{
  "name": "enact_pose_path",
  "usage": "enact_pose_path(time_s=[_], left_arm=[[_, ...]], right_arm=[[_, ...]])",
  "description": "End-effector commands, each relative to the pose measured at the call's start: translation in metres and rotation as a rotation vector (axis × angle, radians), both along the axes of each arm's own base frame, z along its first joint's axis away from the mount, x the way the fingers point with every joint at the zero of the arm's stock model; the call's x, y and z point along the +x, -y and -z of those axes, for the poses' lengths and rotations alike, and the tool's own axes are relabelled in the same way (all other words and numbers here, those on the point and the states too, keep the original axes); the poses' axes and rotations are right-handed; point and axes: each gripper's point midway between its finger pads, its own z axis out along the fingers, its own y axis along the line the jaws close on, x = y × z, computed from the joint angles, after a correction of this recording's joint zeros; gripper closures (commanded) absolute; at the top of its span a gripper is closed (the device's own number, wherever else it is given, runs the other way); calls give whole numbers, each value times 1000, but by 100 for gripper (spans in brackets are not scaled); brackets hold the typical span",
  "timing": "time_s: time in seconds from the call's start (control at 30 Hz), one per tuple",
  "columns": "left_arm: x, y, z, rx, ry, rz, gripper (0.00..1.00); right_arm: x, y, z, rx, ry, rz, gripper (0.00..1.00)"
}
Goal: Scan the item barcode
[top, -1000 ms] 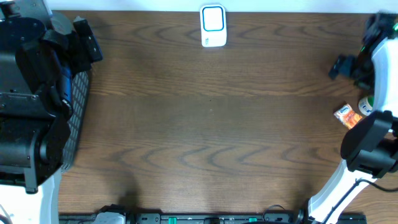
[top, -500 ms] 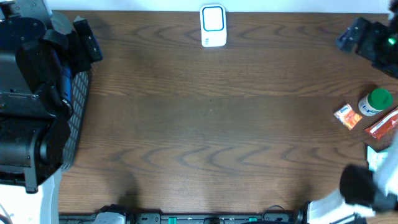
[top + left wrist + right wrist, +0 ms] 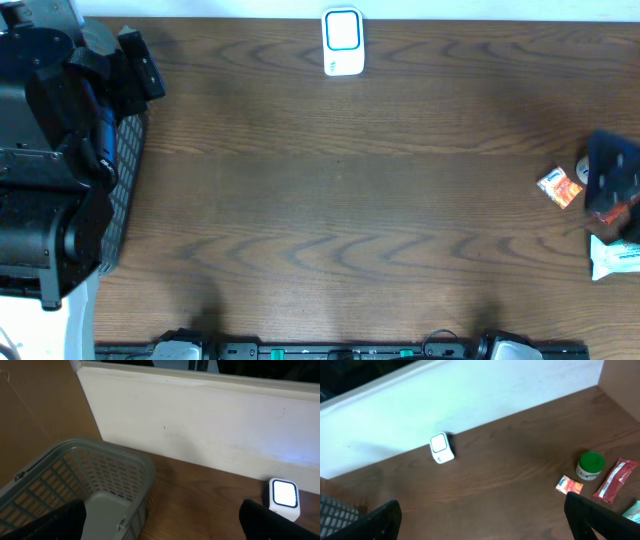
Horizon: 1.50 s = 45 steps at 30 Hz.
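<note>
My left claw (image 3: 160,510) and right claw (image 3: 481,502) gape wide, holding nothing. A jar (image 3: 590,465), orange packet (image 3: 568,485) and red packet (image 3: 612,478) lie near the bench's (image 3: 510,475) right edge, well apart from the scanner (image 3: 440,448).

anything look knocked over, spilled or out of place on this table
Nothing stands out. The scanner sits upright by the back wall, the green-lidded jar stands beside the orange packet and red sachet lying flat, no spill visible.

Overhead, the right arm (image 3: 612,180) is a dark blur covering the green-lid jar (image 3: 590,465); left arm (image 3: 45,170) hides most of the basket (image 3: 128,200).
</note>
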Motion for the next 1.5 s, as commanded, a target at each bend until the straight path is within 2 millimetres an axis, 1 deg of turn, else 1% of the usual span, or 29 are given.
enact_pose_path(time_s=[0.0, 0.2, 0.27, 0.47, 0.6, 0.73, 0.9, 1.03, 1.13, 1.27, 1.4, 1.47], left_arm=[[-1, -2, 0, -6, 1, -10, 2], [-1, -2, 0, -6, 2, -10, 2], [-1, -2, 0, -6, 1, -10, 2], [-1, -2, 0, -6, 1, -10, 2], [-1, -2, 0, -6, 2, -10, 2], [-1, -2, 0, -6, 2, -10, 2], [-1, -2, 0, -6, 1, -10, 2], [-1, -2, 0, -6, 2, -10, 2], [-1, -2, 0, -6, 2, -10, 2], [-1, -2, 0, -6, 1, -10, 2], [-1, -2, 0, -6, 1, -10, 2], [-1, -2, 0, -6, 2, -10, 2]], right_arm=[[-27, -9, -7, -22, 56, -15, 1], [-81, -22, -20, -72, 185, -21, 1], [-102, -27, -23, -105, 236, -28, 1], [-162, -39, -26, -176, 377, -15, 1], [-191, -36, -24, -206, 440, 41, 1], [-212, -33, -24, -229, 495, 93, 1], [-225, -34, -31, -270, 558, 84, 1], [-230, -34, -36, -274, 608, 53, 1], [-229, -32, -39, -272, 647, 30, 1], [-220, -30, -38, -271, 695, 9, 1], [-198, -28, -27, -274, 723, 4, 1], [-182, -27, -18, -275, 741, -3, 1]])
